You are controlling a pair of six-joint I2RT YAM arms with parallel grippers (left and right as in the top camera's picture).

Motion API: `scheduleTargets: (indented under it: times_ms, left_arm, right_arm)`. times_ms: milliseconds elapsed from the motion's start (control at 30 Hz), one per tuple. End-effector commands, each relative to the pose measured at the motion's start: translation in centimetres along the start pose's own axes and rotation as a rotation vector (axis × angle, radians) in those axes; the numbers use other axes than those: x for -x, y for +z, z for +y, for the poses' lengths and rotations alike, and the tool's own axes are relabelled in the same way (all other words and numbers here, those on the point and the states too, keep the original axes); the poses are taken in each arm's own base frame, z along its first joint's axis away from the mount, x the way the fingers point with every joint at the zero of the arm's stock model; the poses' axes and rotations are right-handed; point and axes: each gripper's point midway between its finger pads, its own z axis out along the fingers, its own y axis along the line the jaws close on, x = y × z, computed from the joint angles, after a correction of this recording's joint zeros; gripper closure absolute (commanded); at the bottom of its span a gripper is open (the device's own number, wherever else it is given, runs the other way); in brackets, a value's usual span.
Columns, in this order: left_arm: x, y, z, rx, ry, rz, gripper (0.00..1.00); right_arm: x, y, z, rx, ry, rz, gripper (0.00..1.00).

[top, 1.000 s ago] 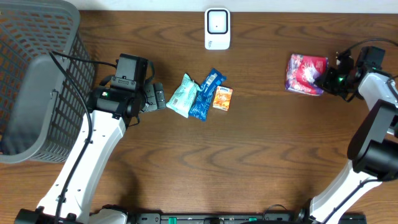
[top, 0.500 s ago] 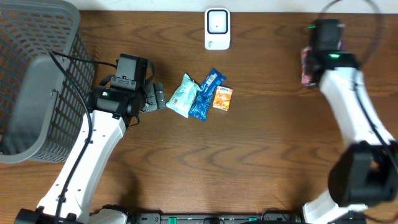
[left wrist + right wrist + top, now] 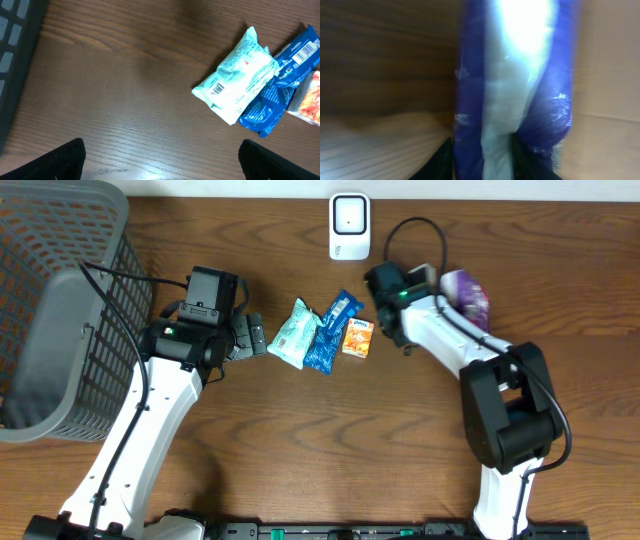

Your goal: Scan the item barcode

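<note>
The white scanner (image 3: pixel 349 225) stands at the table's back edge. My right gripper (image 3: pixel 438 281) is to the right of it, with a purple and white packet (image 3: pixel 466 294) between its fingers. In the right wrist view the packet (image 3: pixel 512 85) is blurred and fills the gap between the dark fingers (image 3: pixel 444 159), touching both. A teal packet (image 3: pixel 295 333), a blue packet (image 3: pixel 331 330) and a small orange box (image 3: pixel 358 338) lie together mid-table. My left gripper (image 3: pixel 256 338) is open just left of the teal packet (image 3: pixel 237 82), a barcode showing on it.
A grey mesh basket (image 3: pixel 60 300) takes up the back left corner. The right arm (image 3: pixel 500 410) bends across the right half of the table. Bare wood lies in front of the left gripper (image 3: pixel 162 167).
The right arm has swung from the far right edge leftward across the table, carrying the purple packet to just right of the scanner. The left arm has stayed still.
</note>
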Motion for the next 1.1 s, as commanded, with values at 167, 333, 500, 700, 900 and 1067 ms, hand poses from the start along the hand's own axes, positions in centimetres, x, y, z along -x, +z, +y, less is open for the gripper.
scheduleTargets:
  times_ms: [167,333,500,700,900,1067]
  left_arm:
    - [0.2,0.0,0.2,0.013,-0.016,-0.005,0.02]
    - [0.2,0.0,0.2,0.013,-0.016,-0.005,0.02]
    - [0.2,0.0,0.2,0.013,-0.016,-0.005,0.02]
    - [0.2,0.0,0.2,0.013,-0.016,-0.005,0.02]
    - [0.2,0.0,0.2,0.013,-0.016,-0.005,0.02]
    - [0.2,0.0,0.2,0.013,-0.016,-0.005,0.02]
  right_arm:
    - [5.7,-5.2,-3.4,0.515,0.346,-0.085,0.50]
    - [5.9,-6.2,-6.4,0.605,0.301,-0.143,0.49]
    - [4.3,-5.8,-5.2,0.561,0.114,-0.128,0.49]
    - [2.4,-3.0,-2.4,0.420,0.015,-0.081,0.44]
    - [2.0,0.0,0.1,0.397,-0.003,-0.062,0.45]
    - [3.3,1.7,0.5,0.301,-0.022,-0.104,0.48]
